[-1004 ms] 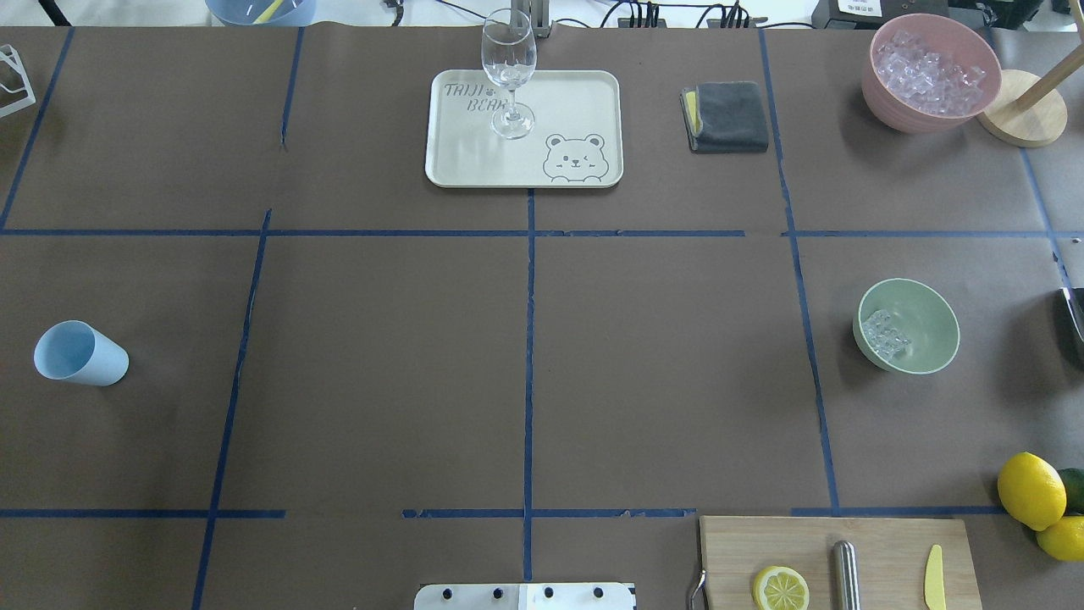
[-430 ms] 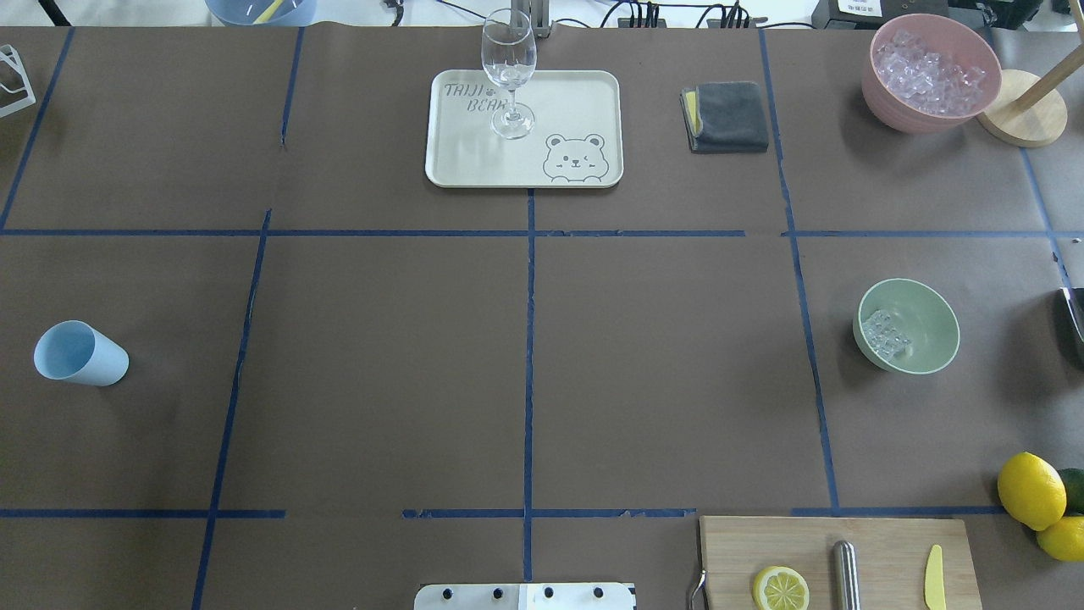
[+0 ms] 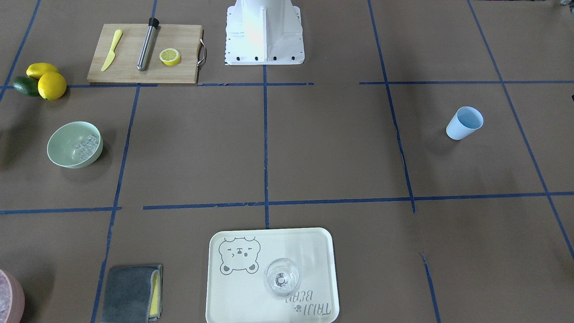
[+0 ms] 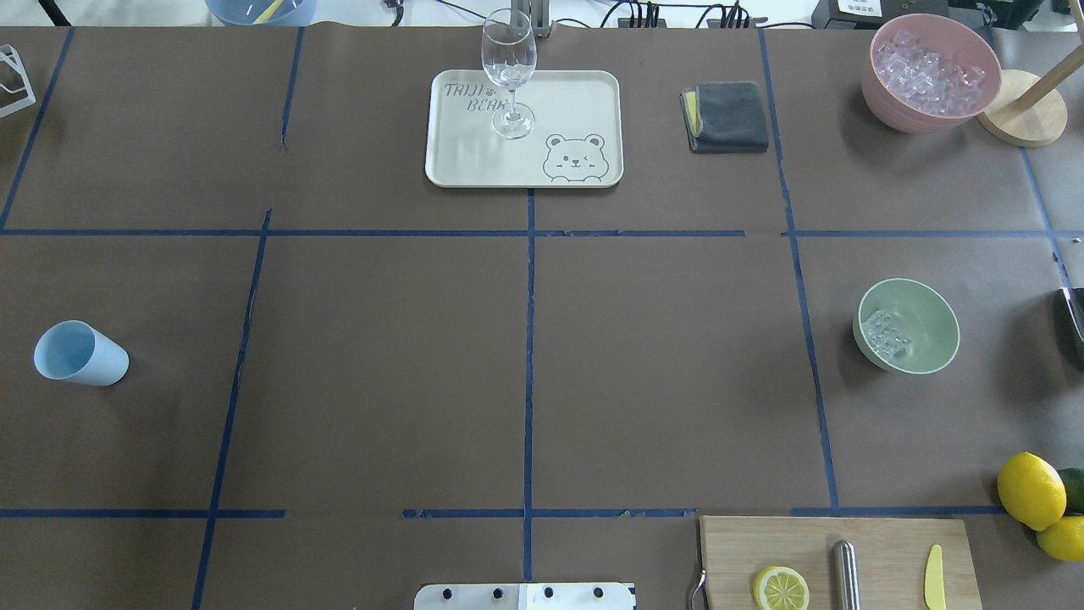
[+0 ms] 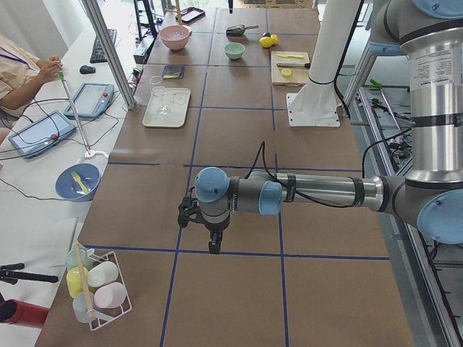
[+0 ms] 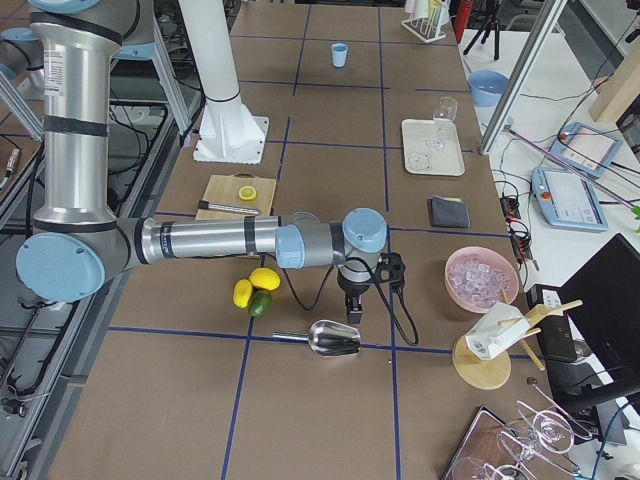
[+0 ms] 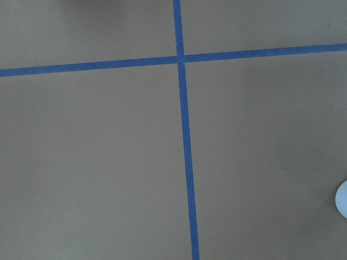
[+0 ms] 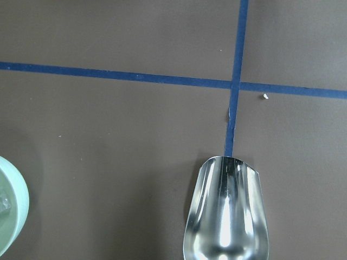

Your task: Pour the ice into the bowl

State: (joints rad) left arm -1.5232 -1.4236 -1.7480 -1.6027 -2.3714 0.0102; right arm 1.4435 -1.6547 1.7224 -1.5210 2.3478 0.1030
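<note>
The mint-green bowl (image 4: 925, 315) stands at the right of the table and also shows in the front view (image 3: 63, 148). A small heap of ice (image 4: 885, 333) lies inside it. The bowl's rim shows at the left edge of the right wrist view (image 8: 10, 216). An empty metal scoop (image 8: 227, 216) lies on the table beside the bowl (image 6: 335, 338). My right gripper (image 6: 352, 314) hangs well above the table next to the scoop; it is open. My left gripper (image 5: 214, 248) points down over bare table far from the bowl; it is open.
A pink bowl (image 4: 930, 72) full of ice stands at the back right. A blue cup (image 4: 80, 353) stands at the far left. A tray (image 4: 576, 102) holds a wine glass (image 4: 509, 72). Also present are a grey cloth (image 4: 728, 116), a cutting board (image 4: 881, 542) and lemons (image 4: 1031, 490).
</note>
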